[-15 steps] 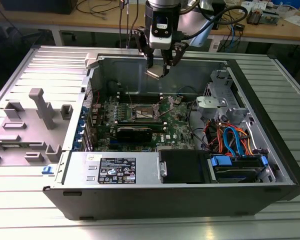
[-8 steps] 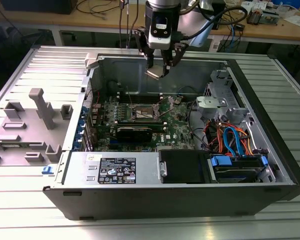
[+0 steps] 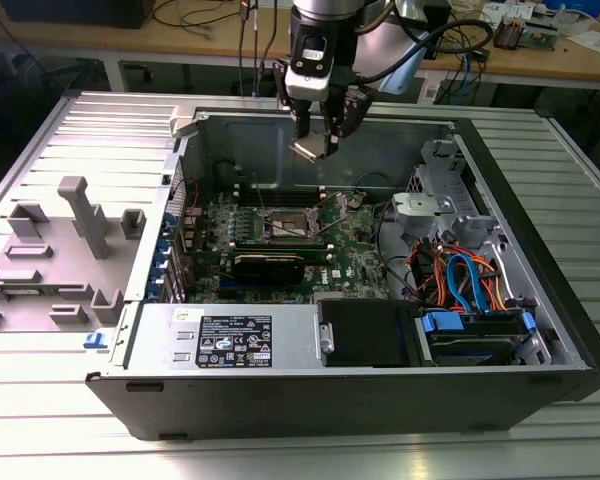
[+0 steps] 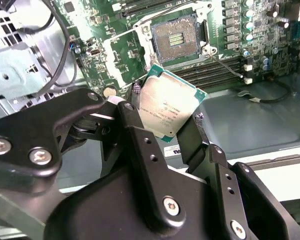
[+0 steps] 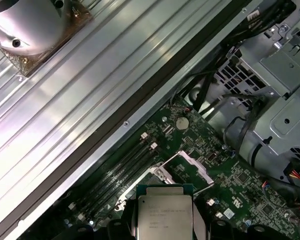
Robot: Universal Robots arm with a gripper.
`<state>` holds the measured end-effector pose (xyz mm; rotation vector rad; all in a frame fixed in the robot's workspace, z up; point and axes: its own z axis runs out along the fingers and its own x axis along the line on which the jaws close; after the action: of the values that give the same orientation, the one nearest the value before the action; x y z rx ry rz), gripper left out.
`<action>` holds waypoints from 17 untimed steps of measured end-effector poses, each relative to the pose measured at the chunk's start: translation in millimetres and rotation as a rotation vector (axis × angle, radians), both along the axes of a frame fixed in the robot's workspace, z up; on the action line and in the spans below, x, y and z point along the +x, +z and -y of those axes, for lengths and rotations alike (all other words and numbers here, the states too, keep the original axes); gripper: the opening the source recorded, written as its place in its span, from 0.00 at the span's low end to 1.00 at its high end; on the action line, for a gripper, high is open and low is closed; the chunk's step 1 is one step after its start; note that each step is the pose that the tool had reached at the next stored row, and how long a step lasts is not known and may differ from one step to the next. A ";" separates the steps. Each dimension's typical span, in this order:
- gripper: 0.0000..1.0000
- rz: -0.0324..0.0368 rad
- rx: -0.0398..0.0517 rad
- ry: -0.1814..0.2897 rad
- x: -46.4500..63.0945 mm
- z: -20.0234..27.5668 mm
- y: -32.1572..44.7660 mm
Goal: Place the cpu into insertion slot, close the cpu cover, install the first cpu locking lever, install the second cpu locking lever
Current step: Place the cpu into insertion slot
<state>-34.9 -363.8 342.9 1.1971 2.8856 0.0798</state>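
**CPU in the gripper, held above the open socket**

The gripper (image 3: 316, 142) is closed on the cpu (image 3: 309, 150). In the second wrist view its two black fingers (image 4: 134, 117) pinch opposite edges of the chip (image 4: 169, 107). The cpu is tilted, with its silver-grey printed top facing that camera and a thin green edge showing along the rim.

The chip hangs in the air inside the open computer case (image 3: 380, 400), near the case's far wall. It is above the motherboard (image 3: 355, 265) and touches nothing but the fingers.

The insertion slot (image 4: 176, 37) is uncovered, with its dark contact field exposed and a silver frame around it. In the exterior view it sits lower and nearer than the chip (image 3: 288, 226), well apart from it.

In the first wrist view a silver frame plate, apparently the cpu cover (image 5: 191, 161), stands raised just beyond the held cpu (image 5: 164, 215). I cannot tell where the locking levers sit.

Long black memory slots (image 4: 212, 70) run just beside the socket. A drive cage (image 3: 440, 205) with blue and orange cables is on the exterior view's right. A grey plastic fixture (image 3: 80, 215) lies on the ribbed metal table (image 3: 40, 390) on that view's left.
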 end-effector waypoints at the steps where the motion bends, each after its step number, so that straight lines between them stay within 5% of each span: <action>1: 0.54 0.0001 -0.0004 -0.009 0.0 0.0 -0.2; 17: 0.54 0.0002 -0.0081 -0.136 0.0 0.0 -2.6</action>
<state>-34.9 -363.8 340.2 1.3876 2.7919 0.0662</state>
